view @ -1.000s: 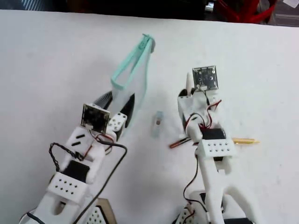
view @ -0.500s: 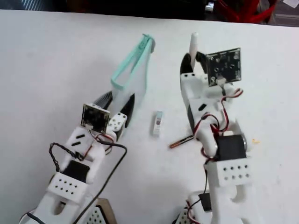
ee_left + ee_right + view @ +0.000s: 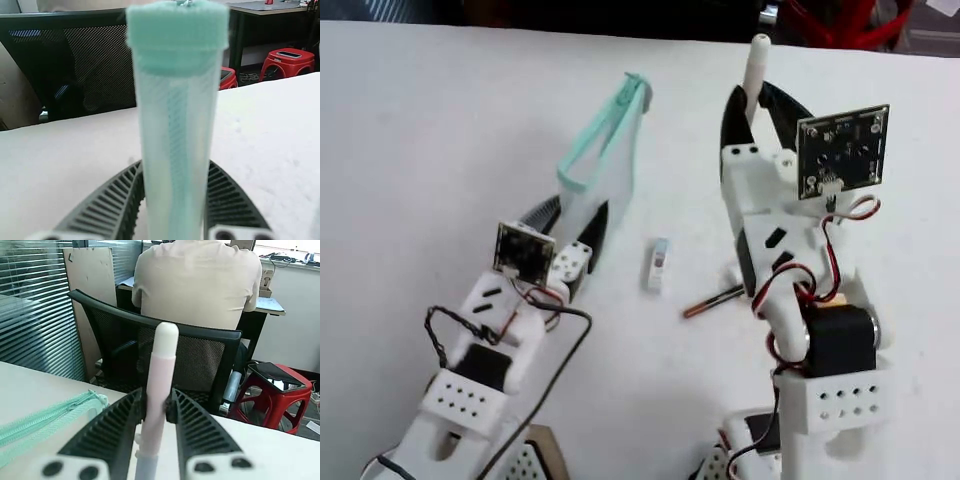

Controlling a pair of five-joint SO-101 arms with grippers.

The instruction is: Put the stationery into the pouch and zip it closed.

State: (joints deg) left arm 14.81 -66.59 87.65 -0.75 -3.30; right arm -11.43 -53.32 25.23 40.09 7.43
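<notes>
Mint pouch pinched in left claw; right claw grips pink pen; high view shows eraser lying loose.

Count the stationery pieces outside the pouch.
3: white pen in the right pincer, small block between the arms, brown pencil half under the right arm. More may hide there.

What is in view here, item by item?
pouch: 1, mint green, on the table in the left gripper
pen: 1, white-pink, raised in the right gripper
eraser: 1, white, on the table between the arms
pencil: 1, reddish brown, on the table, partly under the right arm
table: 1, white
left gripper: 1, black fingers, shut on pouch
right gripper: 1, black fingers, shut on pen
</notes>
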